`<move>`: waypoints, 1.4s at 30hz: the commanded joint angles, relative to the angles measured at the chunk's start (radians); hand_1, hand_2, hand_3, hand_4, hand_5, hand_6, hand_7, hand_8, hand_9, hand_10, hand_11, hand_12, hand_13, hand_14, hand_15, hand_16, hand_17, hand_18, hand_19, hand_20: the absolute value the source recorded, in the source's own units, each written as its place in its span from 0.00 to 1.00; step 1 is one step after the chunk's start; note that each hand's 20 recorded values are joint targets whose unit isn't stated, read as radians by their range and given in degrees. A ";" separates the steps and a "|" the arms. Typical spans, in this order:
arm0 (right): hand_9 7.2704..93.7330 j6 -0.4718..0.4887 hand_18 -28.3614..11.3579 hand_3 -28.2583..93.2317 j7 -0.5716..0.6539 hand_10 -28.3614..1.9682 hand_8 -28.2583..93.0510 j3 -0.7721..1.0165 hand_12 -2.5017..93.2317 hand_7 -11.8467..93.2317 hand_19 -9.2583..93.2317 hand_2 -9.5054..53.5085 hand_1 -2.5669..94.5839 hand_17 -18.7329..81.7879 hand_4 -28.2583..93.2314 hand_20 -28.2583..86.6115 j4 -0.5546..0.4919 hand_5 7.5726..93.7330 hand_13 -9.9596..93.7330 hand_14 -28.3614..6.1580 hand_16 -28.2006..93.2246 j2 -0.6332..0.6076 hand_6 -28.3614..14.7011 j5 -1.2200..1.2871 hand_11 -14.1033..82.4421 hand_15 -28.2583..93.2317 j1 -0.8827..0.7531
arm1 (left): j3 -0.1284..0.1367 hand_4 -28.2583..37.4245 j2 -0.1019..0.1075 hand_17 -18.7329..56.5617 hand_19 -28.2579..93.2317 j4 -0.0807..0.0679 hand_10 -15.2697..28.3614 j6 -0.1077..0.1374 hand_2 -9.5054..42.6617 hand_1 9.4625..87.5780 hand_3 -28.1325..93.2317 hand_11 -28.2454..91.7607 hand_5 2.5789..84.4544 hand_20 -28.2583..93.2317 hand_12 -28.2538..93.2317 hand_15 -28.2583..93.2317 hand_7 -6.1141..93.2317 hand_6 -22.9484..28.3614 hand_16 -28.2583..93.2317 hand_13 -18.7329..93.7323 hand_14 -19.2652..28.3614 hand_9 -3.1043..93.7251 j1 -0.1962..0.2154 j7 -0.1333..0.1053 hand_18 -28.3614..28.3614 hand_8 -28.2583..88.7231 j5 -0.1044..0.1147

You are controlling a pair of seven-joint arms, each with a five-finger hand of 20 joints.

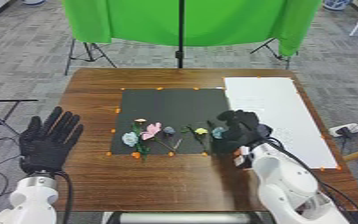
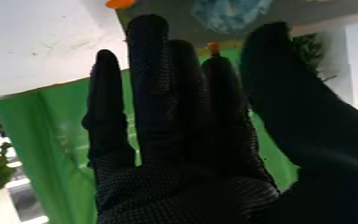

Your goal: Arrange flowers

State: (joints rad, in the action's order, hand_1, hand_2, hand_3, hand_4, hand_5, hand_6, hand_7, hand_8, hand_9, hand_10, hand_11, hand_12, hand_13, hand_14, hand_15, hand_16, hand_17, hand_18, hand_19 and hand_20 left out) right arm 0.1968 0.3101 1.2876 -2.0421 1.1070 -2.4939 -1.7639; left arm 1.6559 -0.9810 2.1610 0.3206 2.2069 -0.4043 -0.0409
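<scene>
Taking the black mat (image 1: 171,106) as a clock: the left hand (image 1: 44,152) lies out past 8, wide, fingers straight and spread. Near 8 is a blue flower (image 1: 129,139), with a pink one (image 1: 151,131) at 7 to 8. A yellow one (image 1: 200,131) sits toward 5. Near 4 is another blue one (image 1: 218,132), just beside the right hand (image 1: 242,129), wide too, thumb apart from straight fingers; whether they touch, I cannot tell. A green cloth (image 1: 238,22) hangs beyond 12.

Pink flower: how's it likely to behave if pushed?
The pink flower is probably light, being just a bloom on a thin stem. Likely to pivot rather than slide straight, since the bloom is much wider than the stem. Lying flat on the black mat, it seems unlikely to roll far.
</scene>
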 commanded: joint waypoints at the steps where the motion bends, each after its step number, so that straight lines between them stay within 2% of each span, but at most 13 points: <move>1: 0.48 -0.054 0.29 0.88 -0.050 0.44 0.16 0.176 0.18 0.19 0.62 0.07 0.36 0.40 0.00 0.42 -0.039 0.41 0.56 0.45 0.38 0.031 0.57 0.370 0.24 0.44 -0.007 | 0.021 0.00 -0.003 0.20 0.52 -0.011 0.68 -0.009 0.44 0.21 0.85 0.39 0.51 0.36 0.32 0.46 0.19 0.60 0.20 0.47 0.69 0.46 -0.003 0.000 0.75 0.15 -0.002; 3: 0.41 -0.026 0.33 0.88 -0.059 0.47 0.16 0.264 0.17 0.19 0.53 0.14 0.33 0.37 0.00 0.39 -0.038 0.37 0.47 0.43 0.39 0.057 0.58 0.661 0.21 0.35 0.002 | 0.037 0.00 0.000 0.20 0.52 -0.011 0.68 0.013 0.45 0.21 0.85 0.39 0.51 0.36 0.32 0.45 0.18 0.60 0.20 0.47 0.69 0.46 -0.010 0.020 0.75 0.15 -0.018; 5: 0.36 -0.116 0.36 0.88 -0.088 0.50 0.16 0.309 0.16 0.19 0.44 0.18 0.31 0.33 0.00 0.38 -0.035 0.34 0.39 0.44 0.39 0.070 0.60 0.882 0.19 0.30 -0.005 | 0.047 0.00 0.013 0.20 0.52 -0.024 0.68 -0.003 0.46 0.21 0.84 0.39 0.51 0.36 0.32 0.44 0.18 0.60 0.20 0.47 0.69 0.46 -0.021 0.031 0.75 0.15 -0.037; 7: 0.34 -0.110 0.38 0.88 -0.131 0.52 0.16 0.356 0.16 0.19 0.41 0.20 0.30 0.31 0.00 0.38 -0.029 0.34 0.36 0.47 0.39 0.094 0.62 0.997 0.18 0.28 0.001 | 0.070 0.00 0.017 0.20 0.52 -0.026 0.68 -0.022 0.47 0.21 0.84 0.38 0.51 0.36 0.32 0.44 0.18 0.60 0.20 0.47 0.68 0.46 -0.014 0.041 0.75 0.15 -0.043; 9: 0.33 -0.090 0.38 0.89 -0.161 0.54 0.16 0.385 0.16 0.20 0.38 0.22 0.28 0.30 0.00 0.38 -0.013 0.33 0.34 0.48 0.39 0.109 0.63 1.157 0.18 0.27 0.014 | 0.094 0.00 0.006 0.20 0.52 -0.029 0.68 -0.051 0.47 0.21 0.84 0.38 0.51 0.35 0.31 0.42 0.17 0.60 0.20 0.47 0.68 0.45 -0.003 0.054 0.75 0.15 -0.062; 11: 0.31 -0.058 0.41 0.88 -0.119 0.58 0.16 0.409 0.15 0.19 0.33 0.24 0.22 0.29 0.00 0.38 -0.010 0.32 0.31 0.51 0.39 0.118 0.66 1.303 0.17 0.25 0.028 | 0.119 0.00 -0.019 0.20 0.50 -0.039 0.68 -0.114 0.46 0.20 0.84 0.36 0.50 0.34 0.31 0.40 0.16 0.60 0.20 0.46 0.67 0.45 0.009 0.076 0.74 0.15 -0.083; 12: 0.29 -0.044 0.41 0.88 -0.109 0.58 0.16 0.413 0.14 0.18 0.30 0.25 0.20 0.29 0.00 0.38 -0.001 0.31 0.30 0.51 0.39 0.118 0.67 1.351 0.16 0.24 0.037 | 0.128 0.00 -0.028 0.21 0.49 -0.042 0.67 -0.134 0.45 0.19 0.84 0.35 0.49 0.34 0.30 0.38 0.15 0.60 0.20 0.45 0.67 0.44 0.012 0.071 0.73 0.15 -0.087; 14: 0.27 -0.034 0.42 0.87 -0.109 0.58 0.17 0.414 0.13 0.16 0.28 0.29 0.16 0.28 0.00 0.39 0.007 0.29 0.28 0.51 0.39 0.119 0.67 1.368 0.16 0.23 0.043 | 0.140 0.00 -0.040 0.21 0.47 -0.041 0.67 -0.135 0.43 0.18 0.83 0.34 0.47 0.33 0.30 0.35 0.14 0.59 0.21 0.45 0.66 0.43 0.020 0.049 0.73 0.16 -0.093; 18: 0.26 -0.018 0.42 0.86 -0.084 0.60 0.17 0.424 0.12 0.15 0.27 0.30 0.14 0.28 0.00 0.39 -0.015 0.28 0.28 0.50 0.39 0.124 0.67 1.350 0.15 0.23 0.029 | 0.165 0.00 -0.043 0.22 0.44 -0.039 0.66 -0.140 0.41 0.17 0.83 0.32 0.45 0.32 0.30 0.30 0.13 0.57 0.21 0.42 0.62 0.41 0.033 0.009 0.71 0.16 -0.108; 22: 0.26 0.006 0.41 0.86 -0.053 0.59 0.17 0.451 0.12 0.15 0.27 0.31 0.14 0.28 0.00 0.39 -0.040 0.30 0.28 0.48 0.39 0.138 0.65 1.392 0.16 0.23 0.015 | 0.185 0.00 -0.043 0.22 0.44 -0.025 0.65 -0.128 0.41 0.16 0.83 0.31 0.45 0.33 0.30 0.30 0.13 0.56 0.21 0.42 0.62 0.40 0.050 -0.006 0.71 0.16 -0.105; 33: 0.28 0.075 0.38 0.86 -0.016 0.56 0.17 0.466 0.12 0.16 0.29 0.31 0.15 0.28 0.00 0.40 -0.098 0.33 0.31 0.45 0.39 0.176 0.64 1.383 0.17 0.24 0.002 | 0.210 0.00 -0.043 0.21 0.44 -0.014 0.65 -0.122 0.41 0.17 0.83 0.32 0.45 0.34 0.30 0.30 0.14 0.57 0.22 0.43 0.64 0.41 0.069 -0.038 0.72 0.16 -0.095; 36: 0.29 0.063 0.38 0.86 -0.002 0.56 0.17 0.458 0.12 0.16 0.29 0.31 0.15 0.28 0.00 0.40 -0.112 0.33 0.31 0.45 0.39 0.185 0.64 1.382 0.17 0.24 0.003 | 0.211 0.00 -0.016 0.21 0.45 -0.020 0.66 -0.105 0.41 0.17 0.83 0.32 0.46 0.34 0.30 0.31 0.14 0.57 0.23 0.44 0.64 0.41 0.053 -0.033 0.72 0.16 -0.082; 42: 0.29 0.053 0.37 0.86 -0.011 0.56 0.17 0.453 0.12 0.16 0.29 0.32 0.16 0.28 0.00 0.40 -0.125 0.34 0.31 0.45 0.39 0.183 0.63 1.386 0.17 0.24 0.000 | 0.226 0.00 0.049 0.21 0.45 -0.024 0.66 -0.104 0.41 0.18 0.84 0.33 0.46 0.34 0.30 0.31 0.14 0.57 0.23 0.44 0.65 0.41 0.016 -0.053 0.72 0.16 -0.065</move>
State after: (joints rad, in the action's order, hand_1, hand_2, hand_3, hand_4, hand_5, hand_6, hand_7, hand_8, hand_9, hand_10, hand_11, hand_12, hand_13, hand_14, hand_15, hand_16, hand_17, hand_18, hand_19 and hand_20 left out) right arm 0.2701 0.3057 1.7495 -2.1428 1.2816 -1.1030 -1.7557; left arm 1.8652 -1.0018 2.1429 0.2017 2.2564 -0.4413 -0.1278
